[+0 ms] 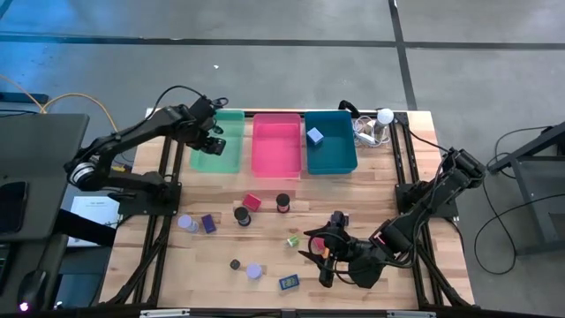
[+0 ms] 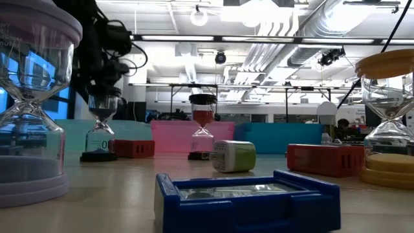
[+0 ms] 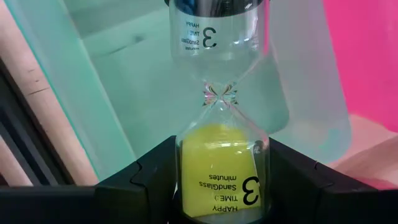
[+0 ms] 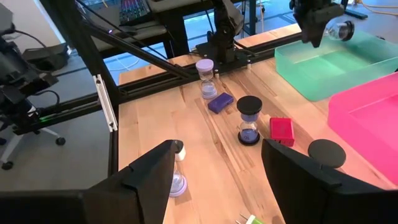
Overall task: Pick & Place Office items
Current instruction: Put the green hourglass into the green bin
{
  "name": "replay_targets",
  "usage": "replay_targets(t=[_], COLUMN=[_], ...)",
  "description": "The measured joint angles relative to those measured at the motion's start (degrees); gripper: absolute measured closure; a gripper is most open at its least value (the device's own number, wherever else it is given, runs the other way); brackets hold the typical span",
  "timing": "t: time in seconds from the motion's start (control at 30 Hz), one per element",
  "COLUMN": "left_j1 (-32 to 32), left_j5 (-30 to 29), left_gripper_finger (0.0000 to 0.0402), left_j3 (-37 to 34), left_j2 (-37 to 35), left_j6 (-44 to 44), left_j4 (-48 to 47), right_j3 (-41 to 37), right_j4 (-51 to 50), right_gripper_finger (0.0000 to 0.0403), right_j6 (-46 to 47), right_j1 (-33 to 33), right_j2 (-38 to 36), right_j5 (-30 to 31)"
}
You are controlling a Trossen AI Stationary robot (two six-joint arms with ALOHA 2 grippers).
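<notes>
The office items are small sand timers and blocks. My left gripper (image 1: 212,134) is over the green bin (image 1: 222,157), shut on a clear timer with yellow sand (image 3: 217,174). On the table stand a red block (image 1: 252,202), black-capped timers (image 1: 242,215) (image 1: 282,203), a purple block (image 1: 208,223), lavender timers (image 1: 185,223) (image 1: 254,271), a green block (image 1: 292,239) and a blue block (image 1: 289,282). My right gripper (image 1: 320,256) hangs open near the front right, above an orange-capped timer (image 2: 388,123) that stands on its base. Nothing lies between its fingers (image 4: 217,155). My left gripper pinches the timer's sand-filled bulb (image 3: 186,180) between its two fingers (image 3: 143,180), one on each side. The fingers point steeply down, and the timer lies roughly level across them, its dark-capped far end (image 3: 214,5) out over the bin. The timer is clear of the table.
A pink bin (image 1: 276,146) and a teal bin (image 1: 335,155) stand beside the green one along the far edge, with a blue block (image 1: 315,136) in the teal bin. A white ball-topped gadget (image 1: 381,119) sits at the far right. Black frame rails run down both table sides.
</notes>
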Motion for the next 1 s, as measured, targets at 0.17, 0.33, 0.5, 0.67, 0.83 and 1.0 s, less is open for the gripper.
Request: replay_targets(t=[0.17,0.33,0.5,0.67,0.83,1.0], left_j1=[0.8,-1.1,-6.2,-13.0,-19.0,-22.3], left_j5=[-2.5,-13.7,-24.2,-35.2,-53.5,-72.5], left_gripper_finger=[0.0202,0.0203,0.0203,0.0203,0.0203,0.0203], left_j3=[4.0,13.9,21.6,23.0,23.0,23.0], left_j2=[1.2,1.9,3.1,5.2,10.1,16.7], left_j6=[4.2,8.8,14.6,25.0,36.0,47.4], left_j4=[-5.9,-19.2,-28.1,-29.3,-29.4,-29.4], right_j3=[0.0,0.0,0.0,0.0,0.0,0.0], right_j4=[0.0,-0.1,-0.1,-0.1,-0.1,-0.7], right_gripper_finger=[0.0172,0.0172,0.0172,0.0172,0.0172,0.0172], right_j6=[0.0,0.0,0.0,0.0,-0.7,-1.6], right_j1=[0.0,0.0,-0.4,-0.8,-0.8,-0.8], right_j2=[0.0,0.0,0.0,0.0,0.0,0.0], right_j5=[0.0,0.0,0.1,0.1,0.1,0.1])
